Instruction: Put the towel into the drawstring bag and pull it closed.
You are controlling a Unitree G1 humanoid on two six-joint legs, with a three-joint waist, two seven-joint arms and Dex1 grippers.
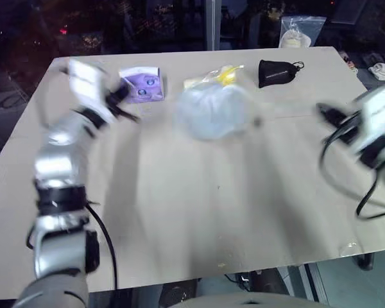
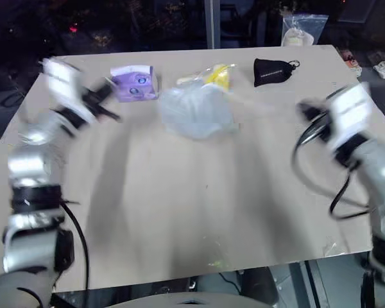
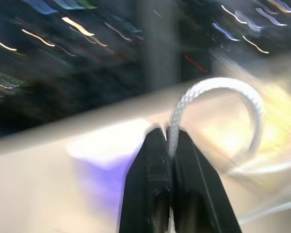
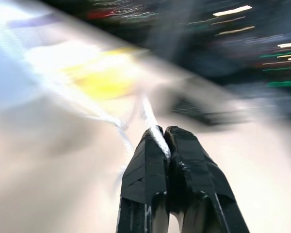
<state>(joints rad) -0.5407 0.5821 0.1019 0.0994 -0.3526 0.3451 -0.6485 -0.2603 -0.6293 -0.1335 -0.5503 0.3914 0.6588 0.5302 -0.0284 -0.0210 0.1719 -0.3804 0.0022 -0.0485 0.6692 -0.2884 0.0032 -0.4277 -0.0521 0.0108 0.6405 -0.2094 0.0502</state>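
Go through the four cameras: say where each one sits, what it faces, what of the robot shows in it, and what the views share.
Left eye: on the head, looking down at the table; both arms show, drawstring bag between them.
Right eye: beside it, same scene.
Left wrist: along the left gripper, shut on a white cord.
Right wrist: along the right gripper, shut on another cord.
Shared: the yellow-filled plastic bag shows as a yellow blur in both wrist views.

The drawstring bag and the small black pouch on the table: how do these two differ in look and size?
The drawstring bag is large, pale and translucent, bulging with something light blue inside; the black pouch is small, dark and opaque. The bag hangs above the table's middle, close to the purple tissue pack; the pouch lies at the far edge. Only the pouch lies on the table.
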